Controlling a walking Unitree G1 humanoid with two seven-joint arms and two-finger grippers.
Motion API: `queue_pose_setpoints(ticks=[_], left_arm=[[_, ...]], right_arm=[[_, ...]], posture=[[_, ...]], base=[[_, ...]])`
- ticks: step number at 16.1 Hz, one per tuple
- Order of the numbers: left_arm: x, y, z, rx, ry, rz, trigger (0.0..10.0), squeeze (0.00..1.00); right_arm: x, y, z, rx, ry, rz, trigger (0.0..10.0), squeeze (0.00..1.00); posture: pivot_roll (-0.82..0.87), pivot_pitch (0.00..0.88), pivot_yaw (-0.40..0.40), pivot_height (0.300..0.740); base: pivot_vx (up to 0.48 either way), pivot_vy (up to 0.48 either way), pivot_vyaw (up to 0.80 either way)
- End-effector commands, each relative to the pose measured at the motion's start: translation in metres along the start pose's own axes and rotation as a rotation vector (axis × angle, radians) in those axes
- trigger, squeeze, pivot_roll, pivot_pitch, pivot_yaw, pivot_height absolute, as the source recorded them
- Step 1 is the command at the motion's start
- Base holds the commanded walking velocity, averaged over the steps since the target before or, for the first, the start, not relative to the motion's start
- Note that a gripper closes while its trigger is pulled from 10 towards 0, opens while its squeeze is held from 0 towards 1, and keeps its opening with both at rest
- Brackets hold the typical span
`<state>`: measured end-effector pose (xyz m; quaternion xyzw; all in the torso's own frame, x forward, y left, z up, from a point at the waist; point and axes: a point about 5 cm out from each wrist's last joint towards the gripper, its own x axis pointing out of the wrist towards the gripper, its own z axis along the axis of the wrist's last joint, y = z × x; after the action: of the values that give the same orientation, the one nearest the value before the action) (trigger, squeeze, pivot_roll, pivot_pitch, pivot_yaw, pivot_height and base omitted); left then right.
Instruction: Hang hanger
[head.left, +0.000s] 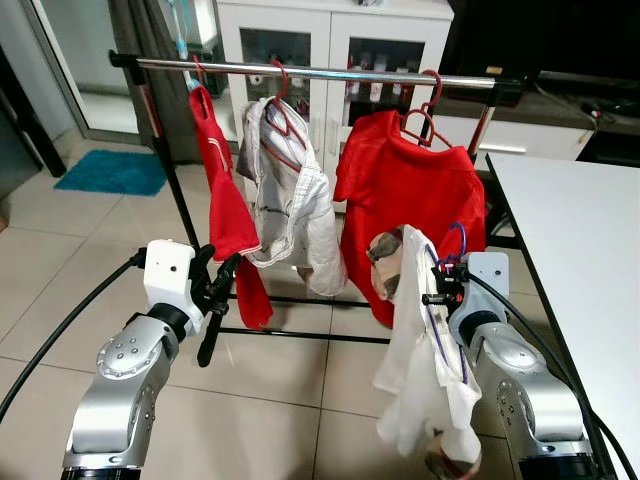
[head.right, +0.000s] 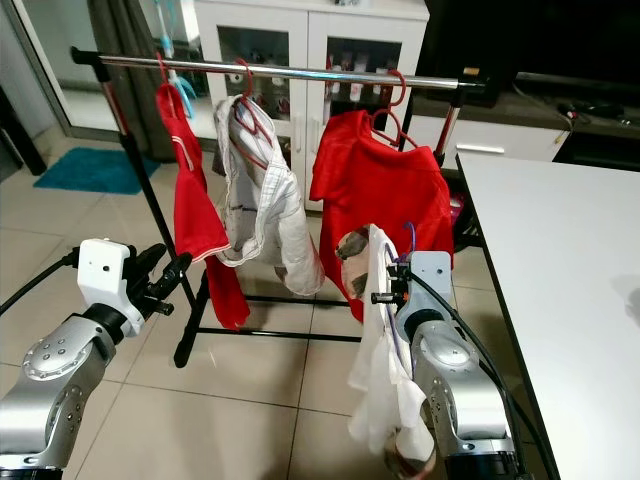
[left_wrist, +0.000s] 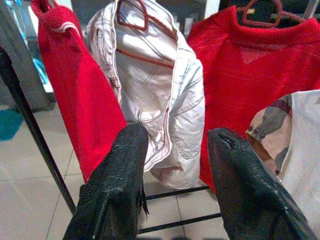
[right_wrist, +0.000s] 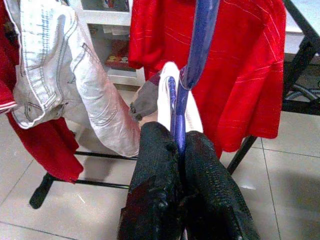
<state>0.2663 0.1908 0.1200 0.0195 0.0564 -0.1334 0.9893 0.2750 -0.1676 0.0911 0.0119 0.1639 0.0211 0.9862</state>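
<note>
The step in hand is judged to be the lift of the loaded hanger up to the rail of the clothes rack. For a clean result, the blue hook should be raised above the rail and brought down over a bare stretch; the gap between the white jacket and the red shirt appears the most suitable, though it is narrow. The hook opening should be kept turned toward the rail, and the hanging white garment should be kept clear of the neighbouring red shirt so that nothing is dragged off.

The right gripper is closed firmly on the hanger, the blue neck being pinched between the two fingers, well below the rail and in front of the red shirt. The white garment is draped over the hanger and hangs down beside the right arm.

The left gripper is held spread apart and empty, pointed at the rack, touching nothing.
</note>
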Motion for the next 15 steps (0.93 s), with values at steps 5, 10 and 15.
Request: queue_pose_setpoints(ticks=[5, 10, 15], left_arm=[[0.002, -0.004, 0.003, 0.024, 0.003, -0.012, 10.0, 0.00], [0.002, -0.005, 0.002, 0.028, 0.012, -0.021, 10.0, 0.00], [0.002, -0.005, 0.003, 0.048, 0.018, -0.030, 10.0, 0.00]], right_arm=[[0.003, 0.001, 0.011, -0.031, -0.058, -0.001, 10.0, 0.00], [0.004, -0.003, 0.016, -0.051, -0.078, -0.032, 10.0, 0.00], [0.007, -0.003, 0.019, -0.095, -0.086, -0.009, 10.0, 0.00]], posture=[[0.04, 0.000, 0.005, 0.740], [0.04, 0.000, 0.011, 0.740], [0.04, 0.000, 0.011, 0.740]], base=[[0.443, 0.000, 0.39], [0.442, 0.000, 0.00], [0.440, 0.000, 0.00]])
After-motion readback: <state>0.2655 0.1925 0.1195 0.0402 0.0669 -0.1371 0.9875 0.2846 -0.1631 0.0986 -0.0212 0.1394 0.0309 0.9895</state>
